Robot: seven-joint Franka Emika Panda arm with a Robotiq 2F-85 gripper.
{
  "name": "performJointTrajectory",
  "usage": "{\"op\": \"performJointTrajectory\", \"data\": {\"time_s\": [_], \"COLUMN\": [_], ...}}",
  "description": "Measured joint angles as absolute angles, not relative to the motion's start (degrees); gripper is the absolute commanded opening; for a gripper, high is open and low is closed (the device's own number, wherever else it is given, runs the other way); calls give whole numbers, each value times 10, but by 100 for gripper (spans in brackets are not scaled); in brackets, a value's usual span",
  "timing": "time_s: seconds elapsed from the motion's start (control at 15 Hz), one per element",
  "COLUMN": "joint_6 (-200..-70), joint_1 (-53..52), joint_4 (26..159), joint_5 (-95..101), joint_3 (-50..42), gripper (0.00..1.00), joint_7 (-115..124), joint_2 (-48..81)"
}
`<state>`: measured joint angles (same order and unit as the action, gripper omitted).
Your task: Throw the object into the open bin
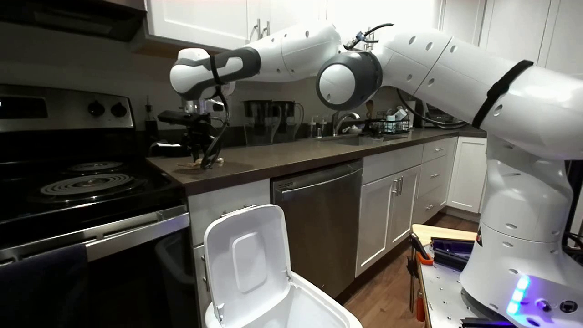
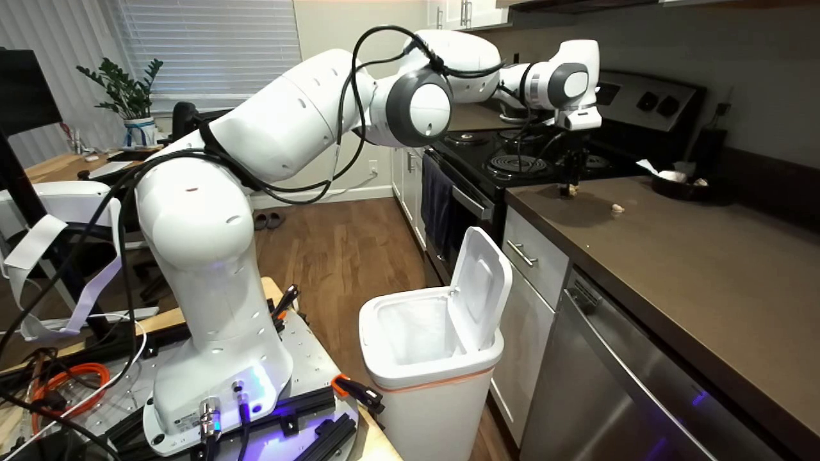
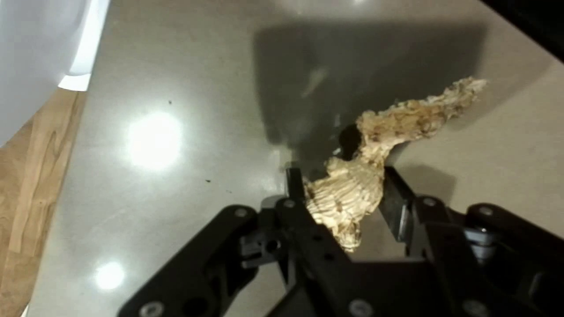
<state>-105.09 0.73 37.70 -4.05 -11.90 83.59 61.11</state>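
Observation:
The object is a tan, ragged, ginger-like scrap (image 3: pixel 348 189) lying between the fingers in the wrist view, with a thin end sticking out past the fingertips. My gripper (image 3: pixel 340 171) is partly closed, with a finger against each side of it. In both exterior views the gripper (image 1: pixel 203 164) (image 2: pixel 569 190) is down at the counter near the stove, with a bit of tan showing at its tips. I cannot tell whether the object still touches the counter. The open bin (image 1: pixel 328 304) (image 2: pixel 435 410) stands on the floor before the counter, its white lid (image 1: pixel 249 259) (image 2: pixel 483 288) raised.
A small pale bit (image 2: pixel 617 209) lies on the brown counter (image 2: pixel 717 269). A dark bowl (image 2: pixel 685 187) stands at the wall. The stove (image 1: pixel 91 187) borders the counter, and pitchers (image 1: pixel 259 123) stand behind. The dishwasher (image 1: pixel 319 228) is below the counter.

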Motion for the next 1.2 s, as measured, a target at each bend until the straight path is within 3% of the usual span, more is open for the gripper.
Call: {"op": "performJointTrajectory", "data": {"time_s": [0.53, 1.2], "joint_6": [-1009, -1126], "joint_1": [-39, -94], "joint_4": [411, 654], "joint_5": [-40, -26], "joint_3": [-115, -116], "gripper": [20, 20], "joint_7": [831, 829], "joint_2": [549, 429]}}
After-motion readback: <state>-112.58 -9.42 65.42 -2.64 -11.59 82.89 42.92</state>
